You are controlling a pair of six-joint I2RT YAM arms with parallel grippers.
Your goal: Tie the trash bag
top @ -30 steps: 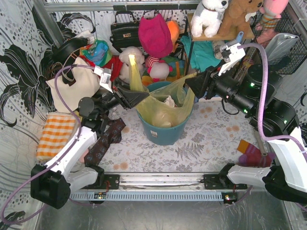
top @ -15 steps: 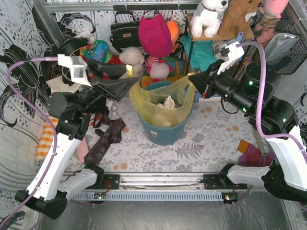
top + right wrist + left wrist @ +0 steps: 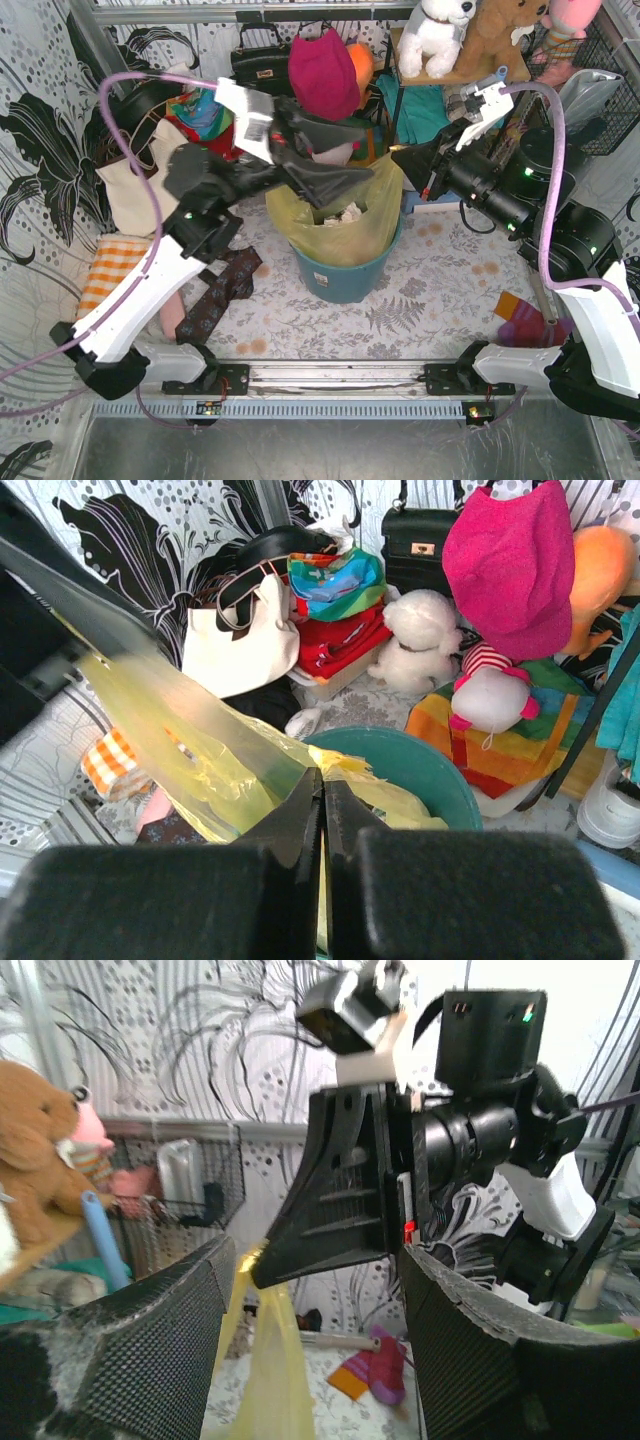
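The trash bag point(image 3: 335, 228) is thin yellow plastic and lines a round teal bin point(image 3: 345, 278), with crumpled white paper showing at its mouth. My right gripper point(image 3: 397, 160) is shut on the bag's right top edge, and in its own view the closed jaws point(image 3: 322, 792) pinch the yellow film point(image 3: 200, 730). My left gripper point(image 3: 358, 162) reaches across above the bin and stands open. In the left wrist view, its fingers point(image 3: 150, 1350) flank the right gripper's tip and the yellow strip point(image 3: 268, 1360) hanging from it, without touching the strip.
A cream tote bag point(image 3: 150, 175), black handbag point(image 3: 258, 62), pink hat point(image 3: 322, 72) and plush toys point(image 3: 440, 35) crowd the back. A dark patterned cloth point(image 3: 215, 295) and orange checked cloth point(image 3: 112, 272) lie at left. Striped socks point(image 3: 522, 320) lie at right.
My left gripper let go of the bag's left side, opened, and swung up and right across the bin toward the right gripper. My right gripper stayed shut on the bag's right edge.
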